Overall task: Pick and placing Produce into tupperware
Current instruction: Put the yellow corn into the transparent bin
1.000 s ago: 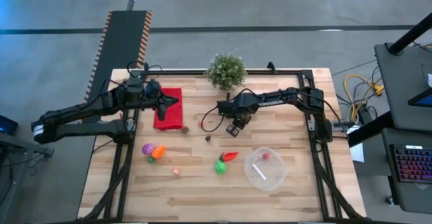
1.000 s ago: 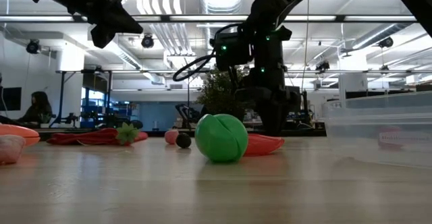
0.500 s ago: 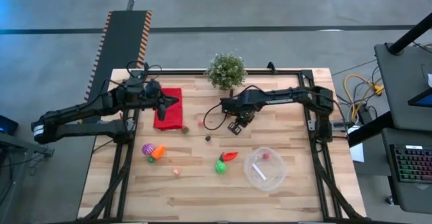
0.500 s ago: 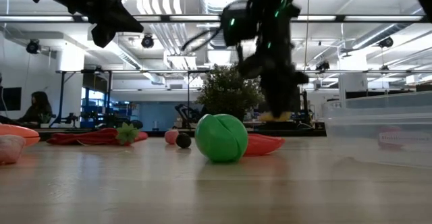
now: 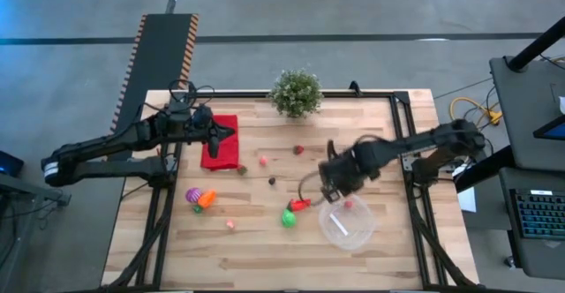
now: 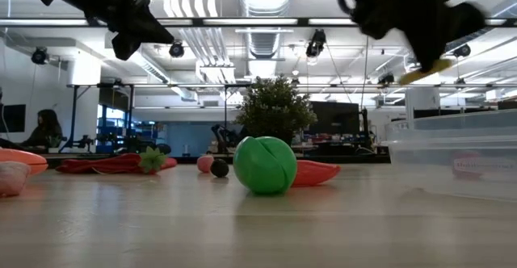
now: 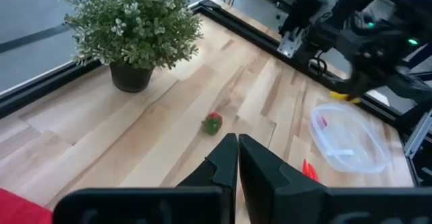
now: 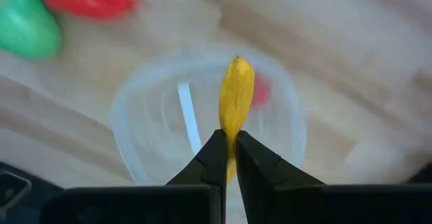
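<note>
My right gripper hangs above the far-left rim of the round clear tupperware, shut on a long yellow produce piece. One red piece lies inside the tupperware. A green piece and a red one lie on the table just left of it. Purple, orange and pink pieces lie farther left. A red-green piece lies mid-table. My left gripper is shut and holds still above the red cloth. My right gripper pinches the yellow piece by one end between its two fingers, coming from above. The rest of the piece sticks out past the fingertips. It is lifted clear and hangs in the air over the tupperware.
A potted plant stands at the far edge. A small dark piece and a pink one lie mid-table, and another small piece lies at the cloth's near corner. Black frame rails run along the table's sides.
My right gripper has risen from the table near the plant with the yellow piece and swung toward the near right, ending over the tupperware. The red-green piece that the arm had covered now shows mid-table.
</note>
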